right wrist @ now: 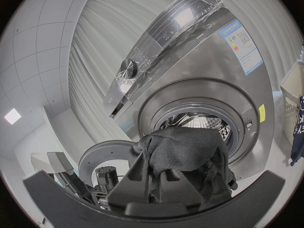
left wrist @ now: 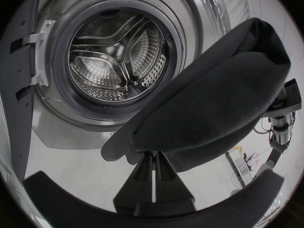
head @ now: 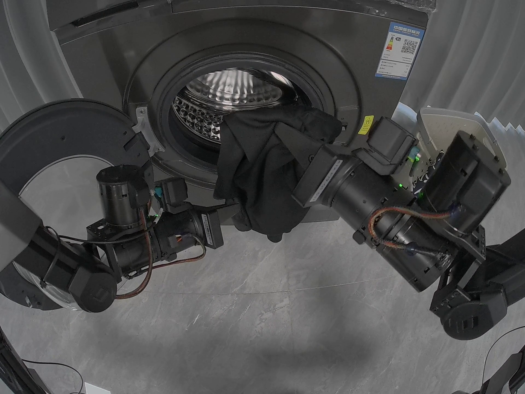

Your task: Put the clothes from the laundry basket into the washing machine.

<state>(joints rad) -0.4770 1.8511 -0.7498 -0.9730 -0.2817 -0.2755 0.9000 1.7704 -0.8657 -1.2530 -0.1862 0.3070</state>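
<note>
grey tiled floor (head: 262, 313) runs up to a dark front-loading washing machine (head: 328, 45), with a pale pleated curtain (head: 470, 56) behind it on both sides. the round door (head: 60, 132) hangs wide open to the left, and the steel drum (head: 229, 91) shows through the opening.

the left tool (left wrist: 154, 155) is low at the near left of the opening. its fingers are closed to a thin slit, pinching the lower edge of a black garment (head: 262, 171). the right tool (right wrist: 155, 167) comes in from the right, higher up, with its fingers pressed into the cloth and gripping the garment's upper part, which bunches over them. between the two tools the black garment hangs in front of the lower right of the opening. its top is held in the air in front of the door rim and its bottom dangles below the opening, above the floor. none of it is past the rim and inside the drum.

a pale laundry basket (head: 454, 124) stands to the right of the machine, behind the right arm, and a dark blue cloth (right wrist: 297, 133) hangs over its edge.
</note>
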